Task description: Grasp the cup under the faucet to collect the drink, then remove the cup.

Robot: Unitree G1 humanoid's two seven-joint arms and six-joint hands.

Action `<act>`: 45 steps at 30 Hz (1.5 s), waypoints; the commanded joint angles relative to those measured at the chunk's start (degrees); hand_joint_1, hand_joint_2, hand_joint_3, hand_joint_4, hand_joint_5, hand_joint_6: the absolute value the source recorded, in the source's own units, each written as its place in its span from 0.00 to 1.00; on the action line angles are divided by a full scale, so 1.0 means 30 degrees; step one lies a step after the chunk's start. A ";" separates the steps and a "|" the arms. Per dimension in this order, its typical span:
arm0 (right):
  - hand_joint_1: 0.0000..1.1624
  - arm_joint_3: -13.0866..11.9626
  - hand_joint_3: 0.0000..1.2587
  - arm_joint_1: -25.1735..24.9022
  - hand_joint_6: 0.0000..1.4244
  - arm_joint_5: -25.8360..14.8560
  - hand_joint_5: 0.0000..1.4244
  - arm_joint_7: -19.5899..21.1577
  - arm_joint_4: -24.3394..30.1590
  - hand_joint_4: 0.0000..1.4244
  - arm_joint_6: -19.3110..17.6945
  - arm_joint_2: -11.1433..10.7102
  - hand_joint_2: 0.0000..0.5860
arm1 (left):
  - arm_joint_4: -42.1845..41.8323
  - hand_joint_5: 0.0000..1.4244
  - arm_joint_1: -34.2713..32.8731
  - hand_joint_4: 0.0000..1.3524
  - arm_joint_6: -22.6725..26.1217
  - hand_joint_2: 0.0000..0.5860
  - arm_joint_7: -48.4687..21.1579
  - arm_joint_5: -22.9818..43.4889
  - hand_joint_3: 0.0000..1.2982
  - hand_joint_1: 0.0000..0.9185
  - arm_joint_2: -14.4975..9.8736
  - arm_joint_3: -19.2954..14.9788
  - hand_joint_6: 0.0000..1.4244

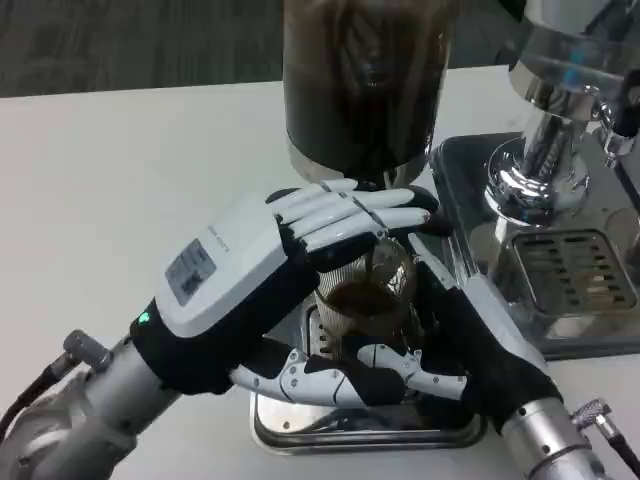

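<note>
A clear cup partly filled with dark drink stands on the metal drip tray, right under the faucet of the tall dispenser full of dark liquid. My left hand comes from the left and reaches over the cup, its white fingers at the dispenser's faucet. My right hand reaches in from the lower right. Its fingers curl round the cup's lower near side, touching it. The cup's base is hidden behind both hands.
A chrome coffee machine with its own grated tray stands close on the right, nearly touching my right wrist. Open white table lies to the left and behind my left arm.
</note>
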State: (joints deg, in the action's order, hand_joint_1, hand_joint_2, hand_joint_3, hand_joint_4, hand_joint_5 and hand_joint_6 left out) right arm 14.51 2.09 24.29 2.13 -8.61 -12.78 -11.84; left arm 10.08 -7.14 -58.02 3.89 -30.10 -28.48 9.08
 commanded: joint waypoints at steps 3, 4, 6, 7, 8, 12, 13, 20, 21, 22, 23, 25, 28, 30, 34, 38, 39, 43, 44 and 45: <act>0.45 0.0030 0.00 -0.0221 0.03 -0.0214 0.00 0.0004 -0.0108 0.00 -0.0439 0.0083 0.34 | 0.0023 0.22 0.0770 0.14 0.0280 0.25 -0.0650 -0.0767 0.23 0.00 -0.0442 0.0291 0.18; 0.45 0.0018 0.00 -0.0202 0.03 -0.0228 0.00 0.0019 -0.0116 0.00 -0.0451 0.0095 0.34 | 0.0001 0.22 0.0769 0.14 0.0311 0.25 -0.0643 -0.0744 0.23 0.00 -0.0438 0.0273 0.18; 0.45 0.0003 0.00 -0.0192 0.03 -0.0234 0.00 0.0036 -0.0146 0.00 -0.0482 0.0106 0.34 | -0.0090 0.21 0.0830 0.12 0.0388 0.25 -0.0524 -0.0652 0.21 0.00 -0.0363 0.0145 0.16; 0.45 -0.0002 0.00 -0.0199 0.03 -0.0220 0.00 0.0048 -0.0159 0.00 -0.0493 0.0109 0.34 | -0.0138 0.20 0.0871 0.10 0.0423 0.25 -0.0460 -0.0619 0.20 0.00 -0.0321 0.0079 0.15; 0.45 -0.0018 0.00 -0.0209 0.03 -0.0222 0.00 0.0073 -0.0174 0.00 -0.0498 0.0126 0.34 | -0.0310 0.18 0.0976 0.09 0.0488 0.26 -0.0178 -0.0639 0.19 0.00 -0.0204 -0.0202 0.13; 0.45 -0.0078 0.00 -0.0231 0.04 -0.0267 0.00 0.0138 -0.0307 0.00 -0.0539 0.0186 0.34 | -0.0849 0.16 0.0868 0.06 0.0986 0.26 0.0052 -0.0309 0.18 0.00 -0.0179 -0.1034 0.10; 0.45 -0.0079 0.00 -0.0227 0.04 -0.0257 0.00 0.0147 -0.0320 0.00 -0.0552 0.0192 0.34 | -0.0891 0.15 0.0774 0.05 0.1096 0.26 0.0140 -0.0143 0.18 0.00 -0.0165 -0.1264 0.10; 0.45 -0.0124 0.00 -0.0221 0.04 -0.0245 0.00 0.0184 -0.0349 0.00 -0.0576 0.0249 0.34 | -0.0940 0.12 0.0628 0.01 0.1211 0.27 0.1162 0.0462 0.15 0.00 0.0453 -0.2809 0.07; 0.45 -0.0133 0.00 -0.0227 0.04 -0.0250 0.00 0.0181 -0.0362 0.00 -0.0584 0.0247 0.34 | -0.0913 0.12 0.0618 0.01 0.1141 0.27 0.1297 0.0508 0.15 0.00 0.0537 -0.2954 0.06; 0.45 -0.0139 0.00 -0.0232 0.04 -0.0247 0.00 0.0192 -0.0375 0.00 -0.0603 0.0246 0.34 | -0.0874 0.11 0.0613 0.00 0.1023 0.27 0.1466 0.0529 0.15 0.00 0.0630 -0.3113 0.06; 0.45 -0.0140 0.00 -0.0238 0.04 -0.0230 0.00 0.0210 -0.0381 0.00 -0.0620 0.0244 0.34 | -0.0852 0.11 0.0629 0.00 0.0901 0.27 0.1616 0.0544 0.14 0.00 0.0695 -0.3249 0.06; 0.45 -0.0140 0.00 -0.0224 0.04 -0.0212 0.00 0.0232 -0.0360 0.00 -0.0637 0.0249 0.35 | -0.1053 0.11 0.0936 0.00 0.0705 0.27 0.2181 0.0561 0.14 0.00 0.0970 -0.3779 0.06; 0.45 -0.0135 0.00 -0.0188 0.05 -0.0207 0.00 0.0278 -0.0333 0.00 -0.0663 0.0289 0.35 | -0.1318 0.11 0.1519 0.00 0.0639 0.27 0.2864 0.0621 0.14 0.00 0.1442 -0.4586 0.06; 0.46 -0.0147 0.00 -0.0163 0.05 -0.0178 0.00 0.0407 -0.0339 0.00 -0.0718 0.0349 0.35 | -0.1127 0.11 0.2151 0.00 0.0658 0.29 0.3809 0.0391 0.13 0.00 0.1878 -0.5474 0.05; 0.47 -0.0192 0.00 -0.0123 0.06 -0.0209 0.00 0.0610 -0.0421 0.00 -0.0800 0.0496 0.34 | -0.0304 0.09 0.3130 0.00 0.0960 0.30 0.4977 -0.0299 0.12 0.00 0.2068 -0.6561 0.03; 0.51 -0.0192 0.00 -0.0131 0.06 -0.0248 0.00 0.0826 -0.0611 0.00 -0.0929 0.0634 0.32 | 0.0721 0.08 0.4148 0.00 0.1603 0.33 0.6016 -0.1119 0.11 0.00 0.1979 -0.7114 0.02; 0.54 -0.0195 0.00 -0.0129 0.07 -0.0280 0.00 0.0862 -0.0661 0.00 -0.0997 0.0681 0.31 | 0.0946 0.08 0.4436 0.00 0.1783 0.33 0.6443 -0.1489 0.11 0.00 0.1996 -0.7248 0.02; 0.56 -0.0216 0.00 -0.0242 0.07 -0.0529 0.00 0.0823 -0.1119 0.00 -0.1342 0.0844 0.28 | 0.1358 0.08 0.4961 0.00 0.2311 0.33 0.7326 -0.2154 0.11 0.00 0.1963 -0.7212 0.01; 0.57 -0.0158 0.00 -0.0314 0.08 -0.0587 0.00 0.0769 -0.1272 0.00 -0.1394 0.0870 0.27 | 0.1414 0.08 0.5019 0.00 0.2438 0.34 0.7435 -0.2203 0.11 0.00 0.1932 -0.7130 0.01; 0.57 -0.0121 0.00 -0.0356 0.08 -0.0630 0.00 0.0726 -0.1364 0.00 -0.1431 0.0874 0.27 | 0.1438 0.08 0.5058 0.00 0.2561 0.34 0.7505 -0.2249 0.11 0.00 0.1909 -0.7047 0.01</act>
State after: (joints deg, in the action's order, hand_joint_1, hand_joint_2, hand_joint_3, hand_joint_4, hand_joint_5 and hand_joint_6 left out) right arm 14.17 1.69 23.16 4.14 -11.40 -15.56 -9.49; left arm 13.79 7.45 -51.29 25.01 -35.91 -22.36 -12.52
